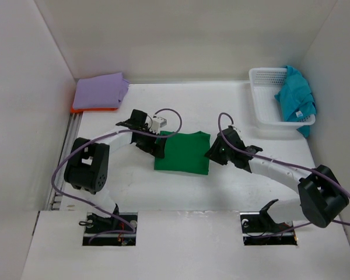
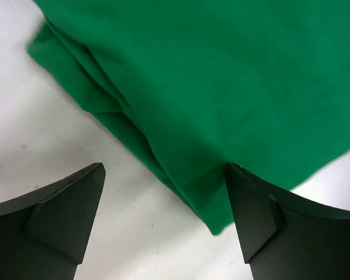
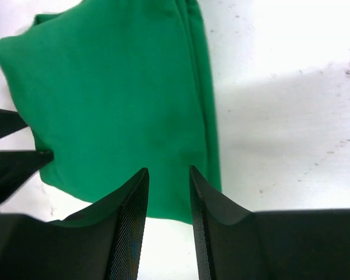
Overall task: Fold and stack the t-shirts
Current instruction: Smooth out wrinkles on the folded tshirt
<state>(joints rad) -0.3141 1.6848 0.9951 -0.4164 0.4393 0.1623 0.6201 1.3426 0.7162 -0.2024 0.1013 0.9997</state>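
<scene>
left pincer (image 2: pixel 164 170) apart, folded green shirt (image 2: pixel 221 87) just ahead, edge touching one finger | right pincer (image 3: pixel 168 170) nearly together over the shirt's opposite edge, pinch cannot be told | risk: catching only the top layer would unfold it; dragging would bunch it on the worktop (image 1: pixel 233 186)

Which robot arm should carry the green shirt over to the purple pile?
Left, probably. The left gripper is open at the edge of the green shirt, and the purple shirt lies far left, on that arm's side. The right gripper would have to reach across.
</scene>
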